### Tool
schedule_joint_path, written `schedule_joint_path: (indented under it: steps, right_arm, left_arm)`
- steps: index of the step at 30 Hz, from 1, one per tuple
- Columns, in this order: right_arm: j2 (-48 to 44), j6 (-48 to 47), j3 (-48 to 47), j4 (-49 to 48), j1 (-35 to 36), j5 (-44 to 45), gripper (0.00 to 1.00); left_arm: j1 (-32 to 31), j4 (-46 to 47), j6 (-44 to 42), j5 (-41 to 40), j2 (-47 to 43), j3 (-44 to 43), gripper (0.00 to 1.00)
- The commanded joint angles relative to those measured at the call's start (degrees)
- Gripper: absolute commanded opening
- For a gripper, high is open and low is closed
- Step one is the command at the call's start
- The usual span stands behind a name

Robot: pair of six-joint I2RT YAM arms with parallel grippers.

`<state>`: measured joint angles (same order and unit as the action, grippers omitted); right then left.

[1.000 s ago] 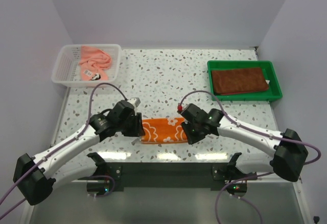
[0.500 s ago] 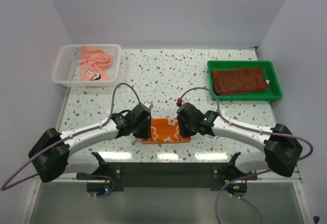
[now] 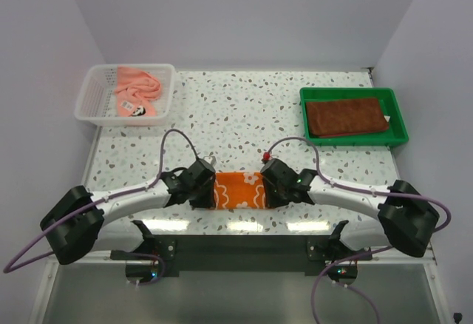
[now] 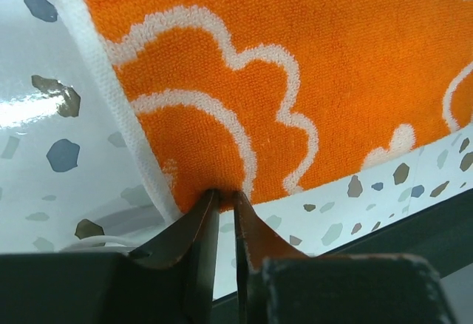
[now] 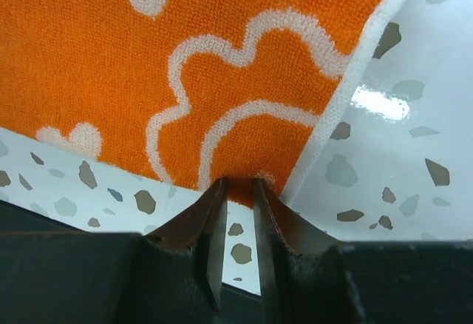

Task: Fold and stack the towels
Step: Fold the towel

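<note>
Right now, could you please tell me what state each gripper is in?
Left gripper: slightly open at a corner of the orange towel.
Right gripper: slightly open at another corner of the orange towel.

Speckled table [image 3: 244, 109]: white basket [image 3: 90, 100] far L, green tray [image 3: 347, 140] far R, orange towel [image 3: 239, 189] near edge ctr.

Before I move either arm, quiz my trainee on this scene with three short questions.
1. True or false: the left gripper and the right gripper each pinch an edge of the orange towel.
2. The brown towel lies in: A) a blue bin, B) the green tray, C) a drawer.
3. Fill in: the salmon towel lies bunched in the ____.

Key: 1 false; 2 B; 3 white basket.
</note>
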<state>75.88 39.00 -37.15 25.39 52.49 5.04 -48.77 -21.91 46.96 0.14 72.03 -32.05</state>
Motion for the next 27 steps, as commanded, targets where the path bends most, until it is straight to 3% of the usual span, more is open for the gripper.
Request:
schedule_joint_path:
  steps: [1, 8, 12, 20, 27]
  right_arm:
    - [-2.7, 0.7, -1.5, 2.6, 0.1, 1.9, 0.25]
    - [-6.0, -0.9, -7.5, 4.4, 0.1, 0.5, 0.27]
    - [-4.4, -0.3, -6.8, 2.9, 0.0, 0.8, 0.28]
    - [0.1, 2.6, 1.1, -4.3, -1.0, 1.6, 0.25]
    - [-2.1, 3.9, 2.9, -3.9, -2.9, 2.0, 0.25]
  left_arm:
    - [-0.3, -1.6, 1.1, -1.6, -1.5, 1.2, 0.20]
    - [-0.5, -6.4, 1.3, -5.3, -10.7, -4.6, 0.38]
    - [-0.4, -7.5, 1.3, -8.7, -11.2, -5.6, 0.38]
    - [-0.4, -3.5, 3.2, -9.0, -1.3, -0.2, 0.27]
    - [-0.3, -4.9, 3.9, -9.9, 0.7, -1.1, 0.26]
